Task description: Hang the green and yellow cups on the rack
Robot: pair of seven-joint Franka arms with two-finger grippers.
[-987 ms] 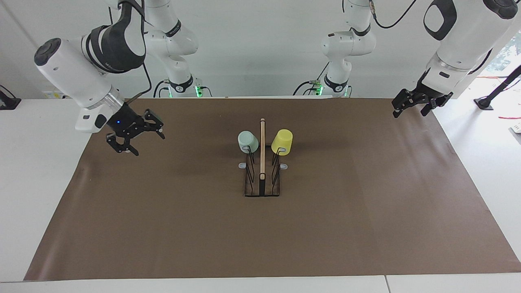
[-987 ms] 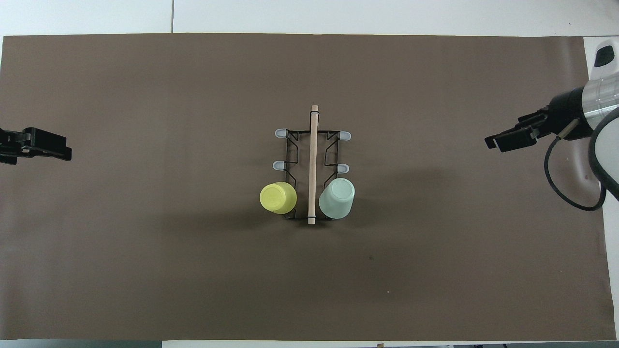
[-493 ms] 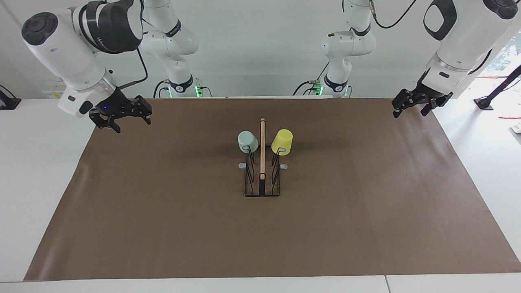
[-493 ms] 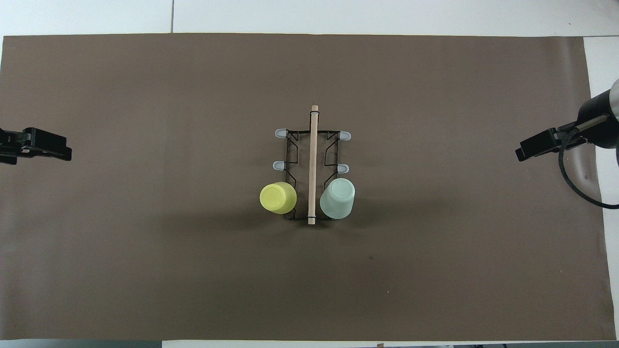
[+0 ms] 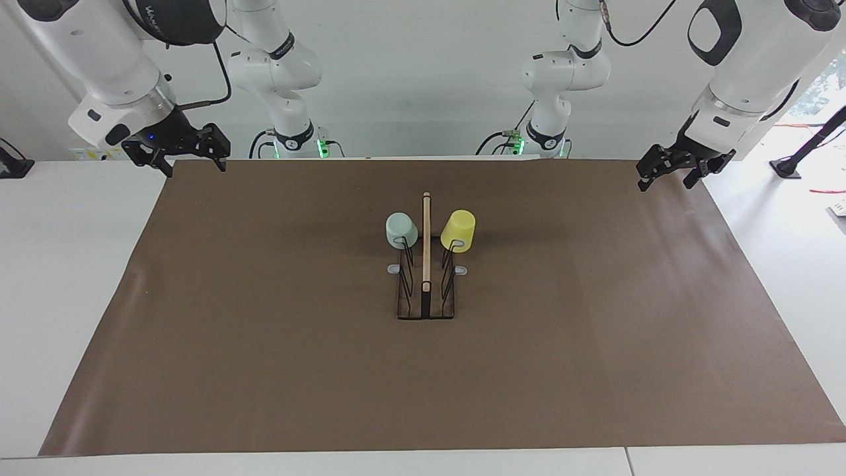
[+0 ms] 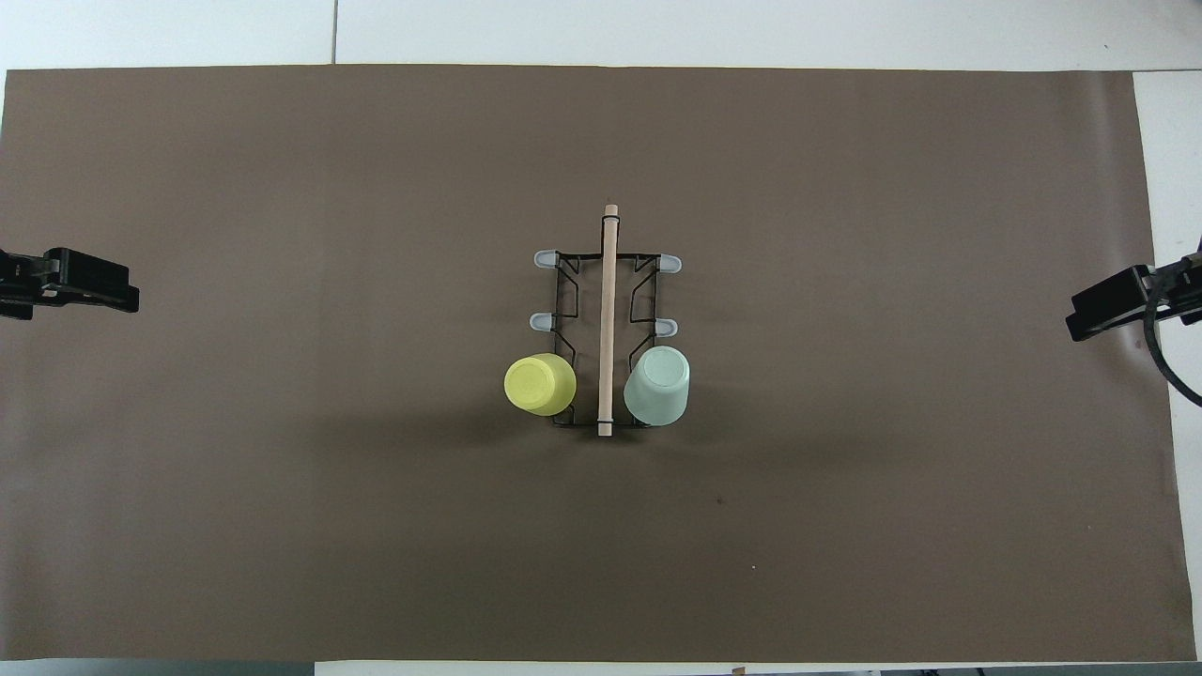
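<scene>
The black wire rack [image 5: 426, 291] with its wooden centre bar stands at the middle of the brown mat; it also shows in the overhead view [image 6: 608, 282]. The mint green cup [image 5: 402, 230] [image 6: 656, 385] and the yellow cup [image 5: 458, 231] [image 6: 540, 383] hang upside down on the two pegs nearest the robots, one on each side of the bar. My right gripper [image 5: 195, 168] [image 6: 1089, 314] is open and empty, raised over the mat's edge at the right arm's end. My left gripper [image 5: 665, 185] [image 6: 94, 282] is open and empty over the mat's edge at the left arm's end.
The other grey-tipped pegs [image 6: 546, 257] of the rack carry nothing. The brown mat [image 5: 264, 344] covers most of the white table [image 5: 59, 277].
My right gripper has risen and drawn back from over the mat toward the edge at its own end. The left arm, the cups and the rack have not moved.
</scene>
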